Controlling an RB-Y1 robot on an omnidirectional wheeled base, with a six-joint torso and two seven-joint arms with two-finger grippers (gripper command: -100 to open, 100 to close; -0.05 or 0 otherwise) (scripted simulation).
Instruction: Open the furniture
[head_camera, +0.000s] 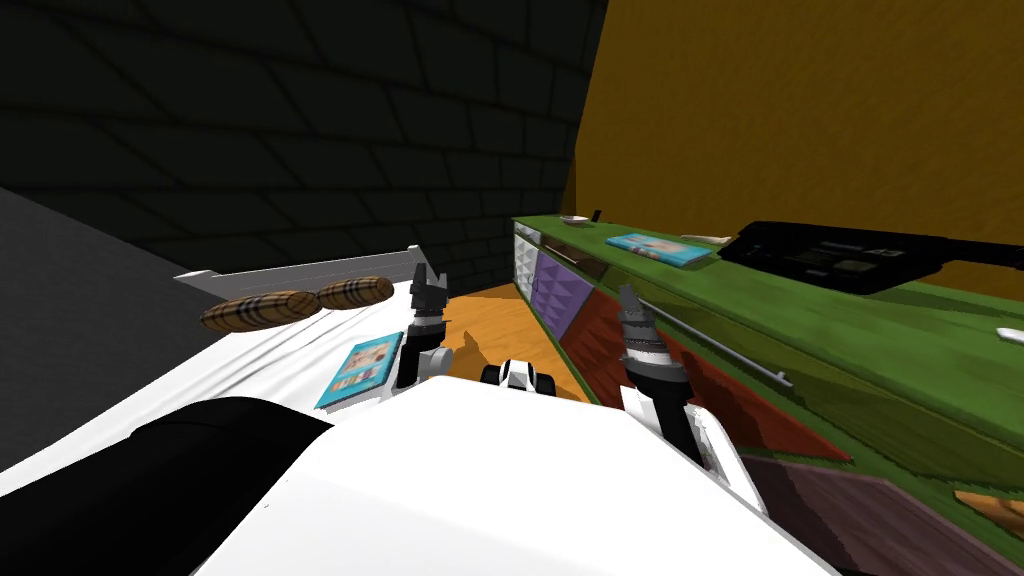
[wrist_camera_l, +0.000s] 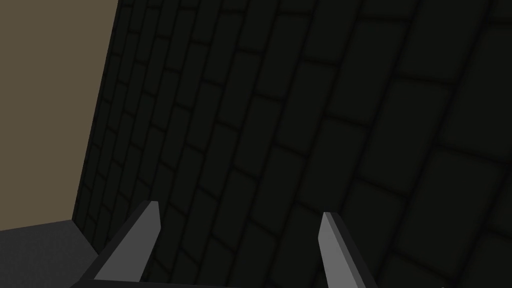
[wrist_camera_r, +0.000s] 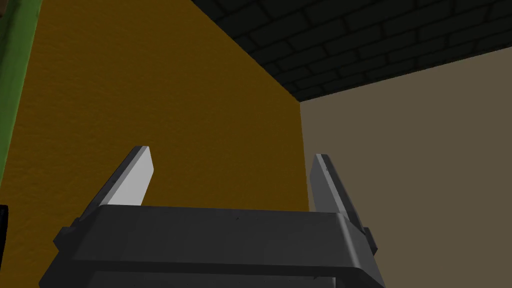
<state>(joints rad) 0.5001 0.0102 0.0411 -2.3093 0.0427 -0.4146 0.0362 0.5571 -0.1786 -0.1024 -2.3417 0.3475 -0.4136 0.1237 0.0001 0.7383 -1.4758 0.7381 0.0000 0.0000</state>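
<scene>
Head view: the left hand (head_camera: 428, 276) is raised near the foot corner of a bed (head_camera: 250, 350), which spreads out to that hand's left under a white sheet. Two plaid bolsters (head_camera: 290, 303) lie on the bed, ahead and to the left of the hand. A blue book (head_camera: 362, 368) rests on the sheet just beside the arm. The right hand (head_camera: 627, 299) is raised just beside a long low cabinet (head_camera: 600, 330), the task's furniture. The cabinet runs ahead of and to the right of this hand, along an orange wall. Its fronts are white, purple, red and green, and all look closed. A thin bar handle (head_camera: 715, 345) crosses the green drawer front above the red one, to the right of the hand. Its green worktop (head_camera: 800, 320) carries a second blue book (head_camera: 655, 248) and a flat black device (head_camera: 840, 255), both ahead and right of the hand.

Left wrist view: the left hand's fingers (wrist_camera_l: 142, 235) stand wide apart, with nothing between them.

Right wrist view: the right hand's fingers (wrist_camera_r: 132, 180) also stand wide apart and hold nothing.
</scene>
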